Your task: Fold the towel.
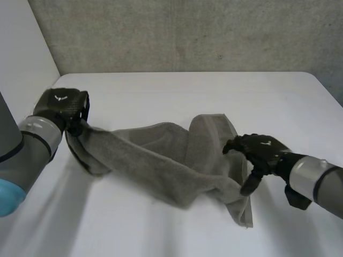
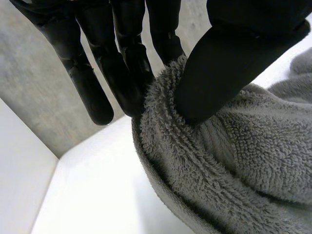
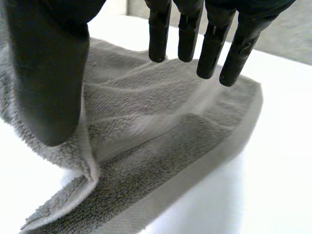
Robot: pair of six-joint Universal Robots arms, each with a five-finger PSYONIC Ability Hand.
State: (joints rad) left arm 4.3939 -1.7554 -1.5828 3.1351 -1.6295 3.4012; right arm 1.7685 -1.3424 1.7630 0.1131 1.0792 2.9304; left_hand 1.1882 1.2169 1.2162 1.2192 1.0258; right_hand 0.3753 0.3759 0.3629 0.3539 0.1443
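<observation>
A grey towel (image 1: 161, 155) is seen bunched in a long band across the white tabletop (image 1: 187, 91), stretched from 9 o'clock towards 4 o'clock. Its 9 o'clock end is clamped by the left hand (image 1: 63, 107), the pile being pinched between the thumb and the fingers (image 2: 126, 63). The right hand (image 1: 260, 152) is held over the flatter 4 o'clock end, its fingers (image 3: 158, 34) straight and spread away from the thumb. Whether that thumb touches the raised fold beneath it cannot be told.
</observation>
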